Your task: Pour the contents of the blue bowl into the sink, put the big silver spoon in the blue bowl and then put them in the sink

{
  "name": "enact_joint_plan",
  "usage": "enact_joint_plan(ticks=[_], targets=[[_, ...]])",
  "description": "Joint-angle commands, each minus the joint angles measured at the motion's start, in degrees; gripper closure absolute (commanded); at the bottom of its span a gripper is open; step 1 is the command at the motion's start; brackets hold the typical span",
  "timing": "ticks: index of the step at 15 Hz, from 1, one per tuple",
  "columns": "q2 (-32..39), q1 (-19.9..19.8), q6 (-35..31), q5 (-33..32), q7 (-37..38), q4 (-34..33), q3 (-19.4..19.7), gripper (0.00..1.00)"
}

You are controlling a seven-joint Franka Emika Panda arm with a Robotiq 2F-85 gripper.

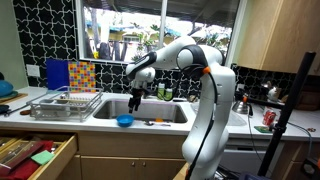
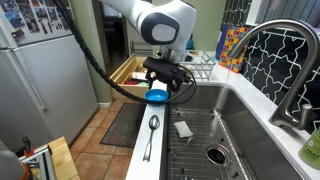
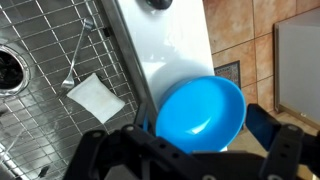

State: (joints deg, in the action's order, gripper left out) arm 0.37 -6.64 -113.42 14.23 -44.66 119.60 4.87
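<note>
The blue bowl [image 3: 200, 112] stands upright on the white counter strip at the sink's front edge, seen in both exterior views [image 1: 124, 120] [image 2: 157, 96]. I see nothing inside it. The big silver spoon [image 2: 151, 135] lies on the same strip beside the bowl [image 1: 155, 122]; only its end shows at the top of the wrist view [image 3: 157, 4]. My gripper [image 3: 199, 124] is open, just above the bowl, with a finger on each side of it [image 1: 137, 98] [image 2: 165, 80]. The steel sink [image 2: 235, 120] has a wire grid on its floor.
A white flat piece [image 3: 97, 97] lies on the sink grid near the drain [image 2: 215, 155]. The faucet [image 2: 285, 60] stands behind the sink. A dish rack [image 1: 60, 103] sits beside the sink. An open drawer [image 1: 35, 155] juts out below the counter.
</note>
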Motion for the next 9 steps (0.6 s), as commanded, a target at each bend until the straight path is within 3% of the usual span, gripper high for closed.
enact_joint_plan(ticks=[1, 9], targets=[[-3.5, -0.1, -1.3, -3.2, -3.0, 3.8, 0.7, 0.00], [-17.9, -1.3, -1.9, -12.0, -14.9, 18.0, 5.4, 0.00]])
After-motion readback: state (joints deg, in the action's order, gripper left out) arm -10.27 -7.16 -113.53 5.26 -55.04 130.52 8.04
